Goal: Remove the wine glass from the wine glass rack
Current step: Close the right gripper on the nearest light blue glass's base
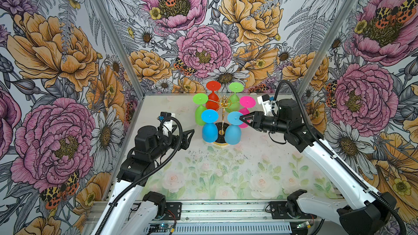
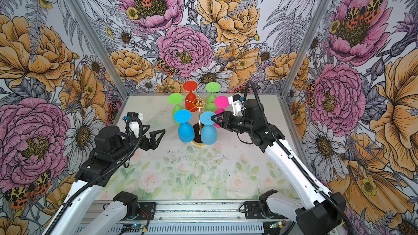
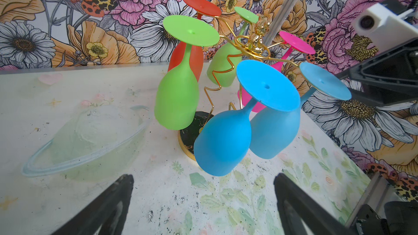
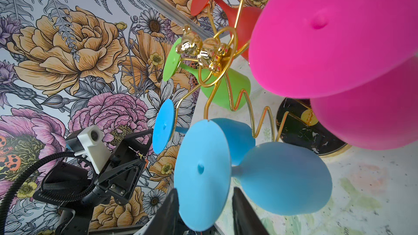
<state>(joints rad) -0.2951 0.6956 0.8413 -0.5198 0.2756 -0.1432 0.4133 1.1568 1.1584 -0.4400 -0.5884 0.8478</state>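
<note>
Walls (image 1: 56, 64) are all loud floral wallpaper with peonies, daisies and moths, and grey metal corner posts (image 1: 110, 30) run up between them. The bench (image 1: 226, 172) has a pale rose-print mat with dark specks mid-surface. A metal rail (image 1: 226, 209) along my near edge carries both arm bases.

The left arm (image 1: 147, 148) comes in from near left, elbow bent and wrist about level. The right arm (image 1: 334, 166) stretches up from near right, its forearm turned in toward centre.

The wine glass rack (image 1: 224, 106) stands upright at rear centre of the bench, its round black gold-rimmed base (image 3: 188, 132) flat on the mat. Six glasses hang bowl-down from its loops:
- red glass (image 1: 213, 86) and green glass (image 1: 236, 87) at the back
- second green glass (image 1: 200, 99) on the left
- pink glass (image 1: 247, 101) on the right
- second blue glass (image 1: 209, 129) at front left
- blue wine glass (image 1: 233, 132) at front right, not off the rack yet

The left end effector (image 2: 155, 130) hovers just left of the rack and points at it, fingers wide apart, clear of every glass. The right end effector (image 1: 241, 118) is at the foot (image 4: 201, 168) of the blue wine glass. In the right wrist view that disc sits between the black fingers (image 4: 169, 213), close on both sides. I can't tell if they press on it.

A gold bear figure (image 4: 192, 46) tops the pole.
</note>
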